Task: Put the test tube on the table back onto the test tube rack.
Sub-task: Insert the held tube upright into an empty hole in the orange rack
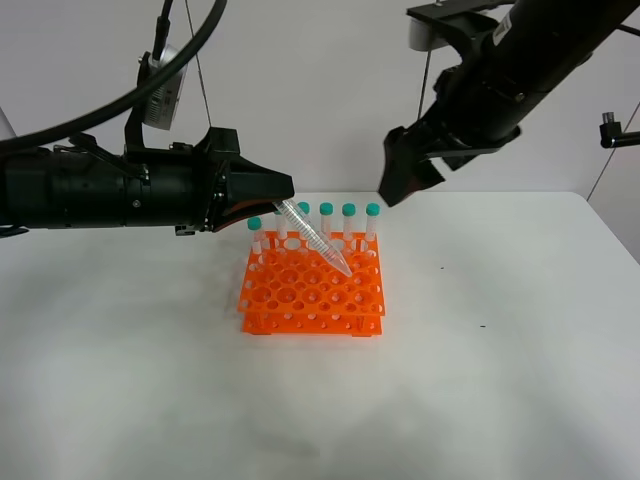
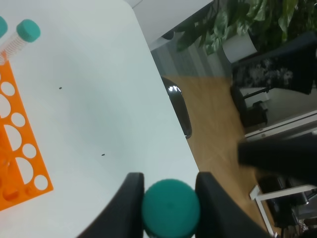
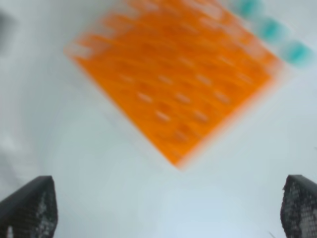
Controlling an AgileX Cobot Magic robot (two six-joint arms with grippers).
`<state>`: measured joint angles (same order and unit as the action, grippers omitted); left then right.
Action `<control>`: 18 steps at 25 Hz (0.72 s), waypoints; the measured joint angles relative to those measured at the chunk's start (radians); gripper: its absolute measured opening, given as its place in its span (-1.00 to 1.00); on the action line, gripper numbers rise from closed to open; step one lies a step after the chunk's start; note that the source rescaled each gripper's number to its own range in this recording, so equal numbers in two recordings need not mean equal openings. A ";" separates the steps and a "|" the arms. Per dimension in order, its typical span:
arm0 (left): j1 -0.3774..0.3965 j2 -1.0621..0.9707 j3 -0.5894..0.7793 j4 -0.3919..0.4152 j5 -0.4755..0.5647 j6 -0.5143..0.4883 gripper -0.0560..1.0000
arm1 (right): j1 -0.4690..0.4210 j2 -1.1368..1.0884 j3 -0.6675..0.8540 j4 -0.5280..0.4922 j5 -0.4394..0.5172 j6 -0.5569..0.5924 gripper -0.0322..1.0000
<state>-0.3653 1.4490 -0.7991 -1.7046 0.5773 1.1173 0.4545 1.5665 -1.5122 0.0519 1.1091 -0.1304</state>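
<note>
Left gripper [image 1: 284, 199] clamps the tube [image 1: 318, 240] at its cap; the tube slants, tip over the rack [image 1: 300, 296]. Right gripper [image 1: 405, 176] hangs just right of the rack, fully spread, empty.

Rack [image 1: 312, 290] sits on table [image 1: 500, 400], near the middle, slightly left. Row of other tubes [image 1: 349, 222] stands in the rack's back row. Test tube [image 1: 315, 240] is tilted over the rack: cap end up at back-left between the left jaws, tip down toward the holes right of middle; can't tell if the tip is in a hole. Right jaws hang above and behind the rack's back-right corner, apart from it.
</note>
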 joint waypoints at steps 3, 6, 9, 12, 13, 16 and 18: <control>0.000 0.000 0.000 0.000 0.001 0.000 -0.89 | -0.084 0.004 -0.001 -0.096 0.072 0.108 1.00; 0.000 0.000 0.000 0.000 0.001 0.000 -0.89 | -0.150 0.004 -0.001 -0.117 0.094 0.130 1.00; 0.000 0.000 0.000 0.000 0.001 -0.001 -0.89 | -0.290 0.005 -0.001 -0.114 0.100 0.104 1.00; 0.000 0.000 0.000 0.000 0.001 -0.001 -0.89 | -0.388 0.005 -0.001 -0.052 0.102 0.058 1.00; 0.000 0.000 0.000 0.000 0.001 -0.001 -0.89 | -0.419 0.005 -0.001 -0.025 0.102 0.037 1.00; 0.000 0.000 0.000 0.000 0.002 -0.001 -0.89 | -0.485 0.005 -0.001 0.059 0.102 -0.006 1.00; 0.000 0.000 0.000 0.000 0.002 -0.001 -0.89 | -0.506 0.005 -0.001 0.067 0.102 -0.012 1.00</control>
<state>-0.3653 1.4490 -0.7991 -1.7046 0.5789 1.1166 -0.0519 1.5717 -1.5136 0.1193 1.2113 -0.1422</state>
